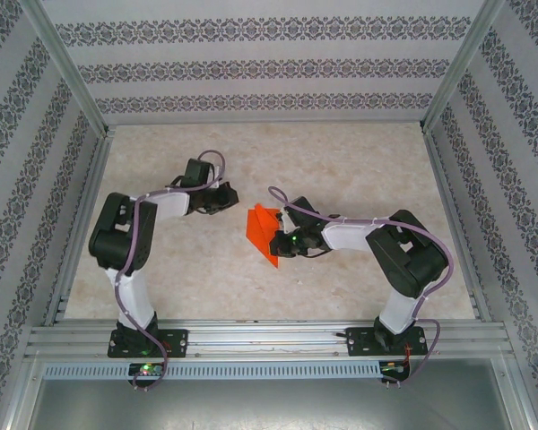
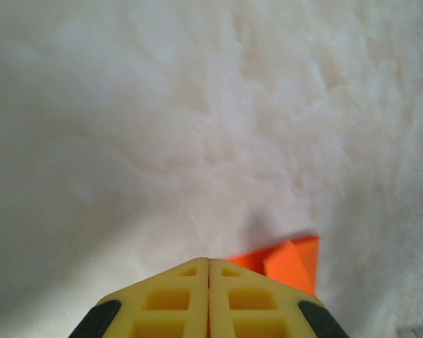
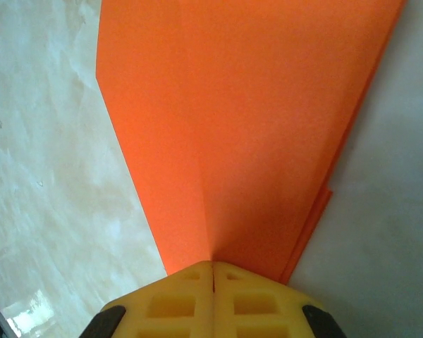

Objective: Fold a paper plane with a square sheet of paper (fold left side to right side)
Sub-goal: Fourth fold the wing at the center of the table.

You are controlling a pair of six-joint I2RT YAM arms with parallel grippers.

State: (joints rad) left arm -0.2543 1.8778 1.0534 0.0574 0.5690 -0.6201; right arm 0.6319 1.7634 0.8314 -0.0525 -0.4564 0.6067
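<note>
Right wrist view: looks along a thin, matte orange-red paper plane (image 3: 247, 127), wide at the far end, narrowing to a point at the right gripper (image 3: 213, 266); shows one soft centre crease running to the tips and a second layer peeking out along the right edge; finds the yellow, waffle-moulded plastic fingers (image 3: 176, 303) pressed together on that point, touching it; cannot tell whether nipped between them or pinned beneath. Top external view: places the paper plane (image 1: 262, 228) mid-table between the arms, one facet darker than the other, right gripper (image 1: 282, 240) at its right edge; sets the left gripper (image 1: 226, 197) near its upper left corner, apart from it. Left wrist view: finds the left gripper (image 2: 209, 264) closed tight, nothing between the tips, a corner of the paper plane (image 2: 289, 260) just beyond on the right. Underneath, a pale cream table (image 1: 359, 161) with cloudy, marbled grain; around it, white walls (image 1: 251, 67) banded with dark ornamental pattern; along the near edge, ribbed aluminium rails (image 1: 269, 336).
</note>
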